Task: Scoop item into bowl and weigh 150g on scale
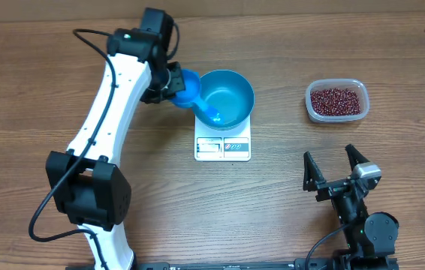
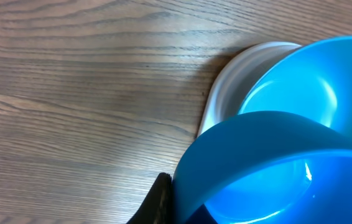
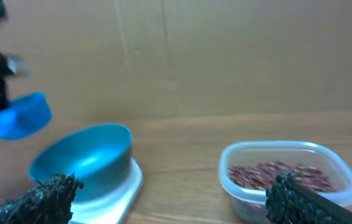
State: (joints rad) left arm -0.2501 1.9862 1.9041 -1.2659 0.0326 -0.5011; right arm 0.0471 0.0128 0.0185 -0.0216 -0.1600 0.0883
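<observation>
Left gripper (image 1: 169, 81): closed on the cup rim of the blue scoop (image 1: 186, 90). The scoop mouth tips toward the bowl (image 1: 226, 97), with its lip at the bowl's left rim. In the left wrist view the scoop cavity looks bare and glossy, no grains seen. The bowl sits centred on the scale (image 1: 222, 144), and its inside shows only a highlight, no beans made out.

Beans (image 1: 336, 100): all that are visible lie in the clear tub (image 1: 310, 105), well apart to the right of the scale. Right gripper (image 1: 334, 166): jaws spread, holding nothing, raised near the table's front edge.

Judgement: weighing hardly begun.
- Keep the scoop lip over the bowl's mouth.
- Do not rest it on the rim, as any press would likely upset the reading.
- Tilt slowly.
- Take small loads near the target.

Materials:
- Scoop and bowl: hard, smooth, bright blue, both round-walled.
- Scale: flat white square with rounded corners.
- Beans: tiny dark red ovals, loose, likely to roll and bounce.
- Tub: thin, clear, rounded-rectangular.
- Table (image 1: 47, 90): matte wood grain.
</observation>
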